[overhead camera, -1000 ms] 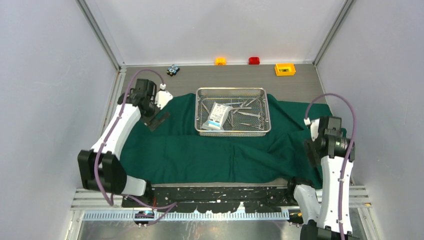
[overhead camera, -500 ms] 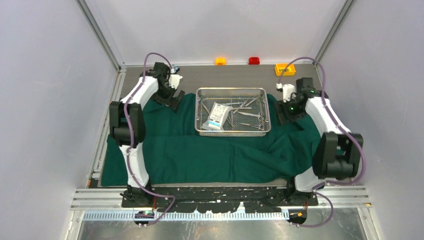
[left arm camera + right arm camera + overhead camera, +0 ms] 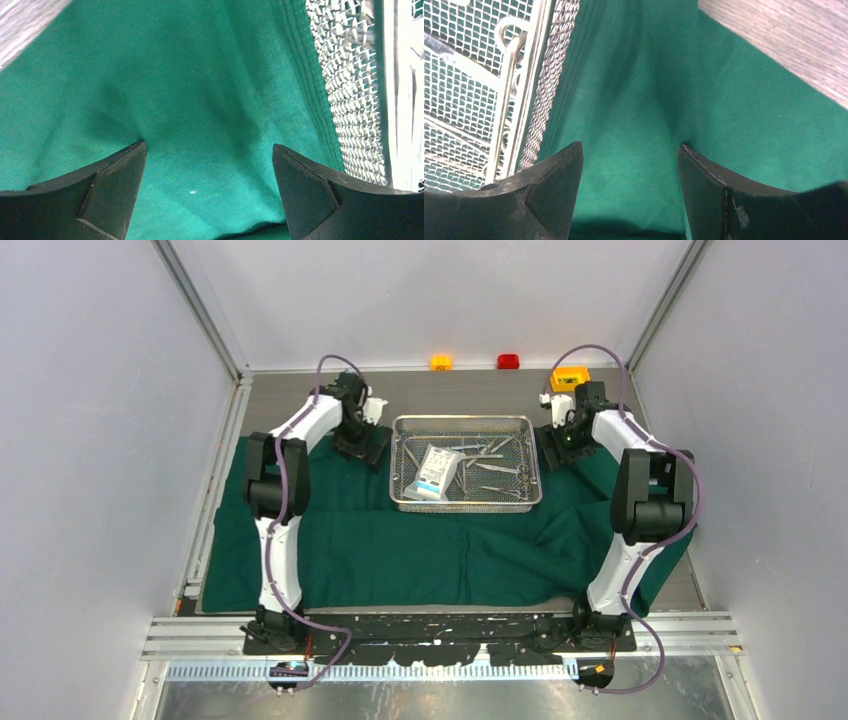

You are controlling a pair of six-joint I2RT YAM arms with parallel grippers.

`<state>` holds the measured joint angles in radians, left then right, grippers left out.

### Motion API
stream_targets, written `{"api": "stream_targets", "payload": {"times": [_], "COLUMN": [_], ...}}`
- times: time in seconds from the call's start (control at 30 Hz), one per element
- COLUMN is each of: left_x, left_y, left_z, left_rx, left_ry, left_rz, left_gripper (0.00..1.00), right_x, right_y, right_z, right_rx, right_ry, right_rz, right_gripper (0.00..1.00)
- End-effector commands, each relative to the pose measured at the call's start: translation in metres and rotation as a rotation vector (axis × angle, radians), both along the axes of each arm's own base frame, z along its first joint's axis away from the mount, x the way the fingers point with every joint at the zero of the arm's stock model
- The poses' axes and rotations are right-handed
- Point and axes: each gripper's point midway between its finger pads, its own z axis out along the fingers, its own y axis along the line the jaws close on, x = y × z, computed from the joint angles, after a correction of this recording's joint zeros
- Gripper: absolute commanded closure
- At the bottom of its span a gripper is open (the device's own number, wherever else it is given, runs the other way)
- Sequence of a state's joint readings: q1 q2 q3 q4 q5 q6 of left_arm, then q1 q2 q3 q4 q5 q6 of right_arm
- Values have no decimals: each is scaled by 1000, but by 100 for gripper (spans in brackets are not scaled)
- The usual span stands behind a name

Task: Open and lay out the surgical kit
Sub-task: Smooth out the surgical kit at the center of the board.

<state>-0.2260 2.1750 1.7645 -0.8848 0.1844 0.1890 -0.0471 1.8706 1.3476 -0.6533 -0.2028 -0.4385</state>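
Green cloth drape (image 3: 400,550): lying unfolded across the table.
Rectangular steel wire-mesh tray (image 3: 396,465): sitting toward the drape's 12 o'clock, holding the flat white pouch (image 3: 436,472) and slim silver forceps (image 3: 500,468).
Arms: having swung forward, now flanking the tray at 9 and 3 o'clock, probably preparing to lift it.
Left gripper (image 3: 207,150), right gripper (image 3: 629,147): both gaping, holding nothing.
Wrist views: revealing mesh wall beside fingers, hidden overhead.

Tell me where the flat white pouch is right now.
In the top view, the flat white pouch lies in the left half of the rectangular steel wire-mesh tray, slim silver instruments to its right.
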Motion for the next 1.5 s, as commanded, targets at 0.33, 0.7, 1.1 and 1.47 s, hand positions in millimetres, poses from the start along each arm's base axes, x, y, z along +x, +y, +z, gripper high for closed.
{"api": "stream_targets", "payload": {"times": [0.33, 0.7, 1.1, 1.47], "left_x": [12, 5, 5, 23], "left_y": [-14, -16, -13, 17], "left_z": [-13, -24, -23, -14], "left_rx": [-21, -33, -31, -14], "left_ry": [-20, 24, 32, 9], "left_rz": [12, 7, 14, 104], "left_gripper": [34, 66, 100, 100], "right_x": [34, 39, 47, 59], "right_y": [-7, -37, -32, -17], "right_z": [34, 47, 4, -7], "right_rx": [-39, -51, 2, 62], "right_ry": [-120, -159, -48, 7], "right_rz": [23, -29, -4, 14], "right_gripper": [29, 29, 28, 85]}}
